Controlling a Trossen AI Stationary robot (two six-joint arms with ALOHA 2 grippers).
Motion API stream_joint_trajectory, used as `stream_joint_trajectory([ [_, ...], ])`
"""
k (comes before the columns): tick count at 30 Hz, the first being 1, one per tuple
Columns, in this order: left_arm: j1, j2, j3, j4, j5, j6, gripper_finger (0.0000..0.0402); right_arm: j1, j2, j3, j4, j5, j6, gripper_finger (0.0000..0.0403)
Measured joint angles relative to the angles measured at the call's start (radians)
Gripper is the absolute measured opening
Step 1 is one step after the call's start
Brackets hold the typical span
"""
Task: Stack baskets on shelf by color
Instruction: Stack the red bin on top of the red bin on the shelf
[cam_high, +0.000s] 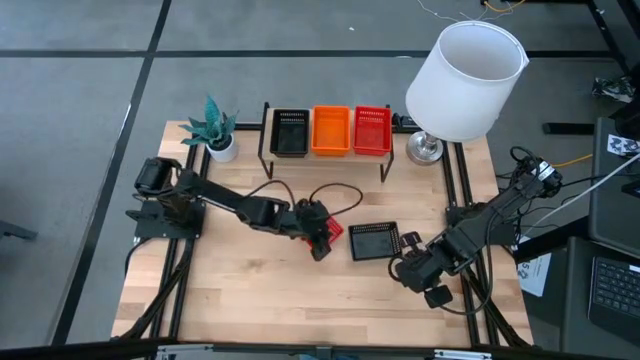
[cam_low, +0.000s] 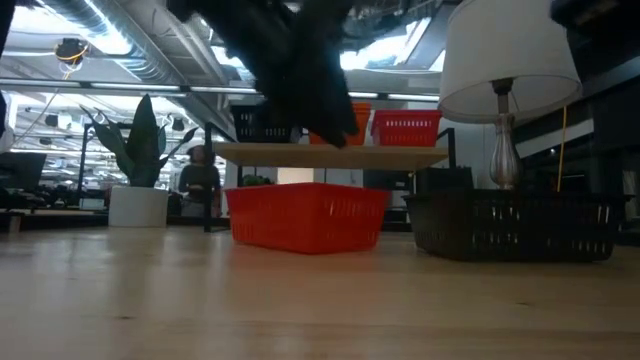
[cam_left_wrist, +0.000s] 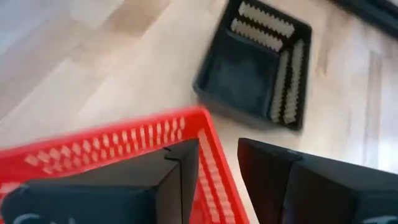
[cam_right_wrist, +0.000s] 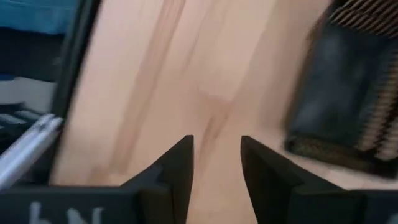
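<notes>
A red basket (cam_high: 335, 229) (cam_low: 305, 215) (cam_left_wrist: 124, 149) rests on its base mid-table. My left gripper (cam_high: 320, 240) (cam_left_wrist: 219, 168) is open above it, one finger over the inside and one outside a side wall; the low view shows a gap above the rim. A black basket (cam_high: 375, 241) (cam_low: 515, 225) (cam_right_wrist: 348, 93) sits on the table to its right. My right gripper (cam_high: 405, 268) (cam_right_wrist: 217, 162) is open over bare wood near that basket. On the shelf (cam_low: 330, 152) stand black (cam_high: 290, 132), orange (cam_high: 331, 130) and red (cam_high: 372, 130) baskets side by side.
A white-shaded lamp (cam_high: 465, 80) stands at the table's far right, next to the shelf. A potted plant (cam_high: 215, 130) stands at the far left. A black cable (cam_high: 335, 193) loops in front of the shelf. Bare wood fills the near half of the table (cam_high: 260, 300).
</notes>
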Motion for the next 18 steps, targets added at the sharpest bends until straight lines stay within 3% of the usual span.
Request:
stream_joint_trajectory([
  [4,-0.047,-0.072,-0.002,-0.100,0.005,0.018,0.0104,0.000,0.000,0.000,0.096,0.192,-0.084,0.0130],
  [8,-0.086,-0.159,-0.002,-0.377,-0.020,-0.049,0.0104,-0.027,0.013,0.000,0.253,0.389,-0.112,0.0130],
  [12,-0.139,-0.243,-0.002,-0.639,-0.121,-0.223,0.0104,-0.093,0.068,0.001,0.377,0.394,-0.256,0.0130],
  [18,-0.275,-0.325,-0.002,-0.822,-0.328,-0.388,0.0104,-0.217,0.218,0.001,0.555,0.343,-0.517,0.0130],
])
